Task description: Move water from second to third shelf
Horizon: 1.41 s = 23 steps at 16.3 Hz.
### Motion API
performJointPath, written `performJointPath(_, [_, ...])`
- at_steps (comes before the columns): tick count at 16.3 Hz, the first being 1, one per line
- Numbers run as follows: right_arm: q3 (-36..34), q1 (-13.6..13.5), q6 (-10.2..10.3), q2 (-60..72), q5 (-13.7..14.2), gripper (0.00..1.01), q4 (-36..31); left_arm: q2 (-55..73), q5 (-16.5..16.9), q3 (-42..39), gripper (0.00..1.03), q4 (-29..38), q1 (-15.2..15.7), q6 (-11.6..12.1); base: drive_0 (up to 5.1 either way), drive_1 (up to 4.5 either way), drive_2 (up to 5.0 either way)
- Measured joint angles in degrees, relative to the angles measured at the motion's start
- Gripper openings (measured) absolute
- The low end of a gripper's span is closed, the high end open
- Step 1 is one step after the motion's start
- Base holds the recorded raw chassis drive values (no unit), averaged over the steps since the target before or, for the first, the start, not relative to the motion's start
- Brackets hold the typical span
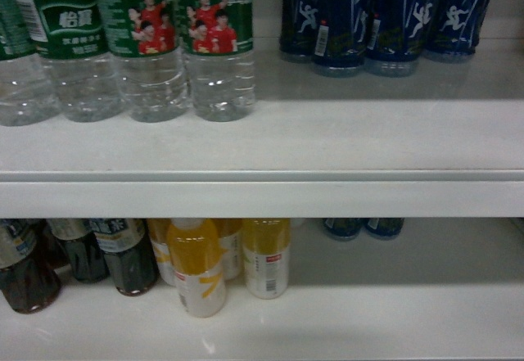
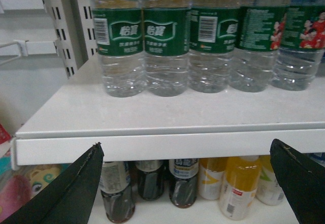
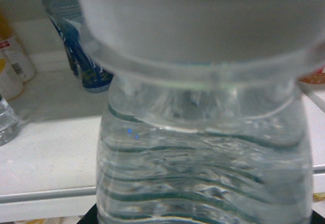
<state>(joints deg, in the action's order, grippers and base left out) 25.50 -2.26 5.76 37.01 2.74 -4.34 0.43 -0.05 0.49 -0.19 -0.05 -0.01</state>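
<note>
Closest of all, in the right wrist view, a clear ribbed water bottle (image 3: 203, 148) fills nearly the whole picture, seen from cap end down its body; it sits right against the right gripper, whose dark parts barely show at the bottom corners, so it appears to be grasped, though the fingers themselves are out of sight and the hold cannot be confirmed. Behind it lies a white shelf (image 3: 45, 153), with blue-labelled bottles (image 3: 76, 41) standing further back. In the left wrist view the left gripper (image 2: 188, 183) is spread wide, its two dark fingers (image 2: 76, 188) at the lower corners with nothing between them, held in front of the white shelf edge (image 2: 167, 145). Beyond that edge a row of water bottles (image 2: 165, 41) with green labels stands upright side by side on the shelf board. Below it, dark tea bottles (image 2: 183, 181) and yellow drink bottles (image 2: 238, 188) stand on the lower shelf. The head view shows the same water row (image 1: 147, 42) at upper left, dark blue bottles (image 1: 368, 17) close together at upper right, and the yellow bottles (image 1: 196, 267) beneath.
</note>
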Motion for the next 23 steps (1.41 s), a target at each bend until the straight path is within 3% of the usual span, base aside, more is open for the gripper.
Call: performJointPath(23, [0.00, 0.02, 0.00, 0.00, 0.02, 0.44, 0.07, 0.00, 0.00, 0.00, 0.98, 0.02, 0.00, 0.00, -4.6, 2.27, 2.3])
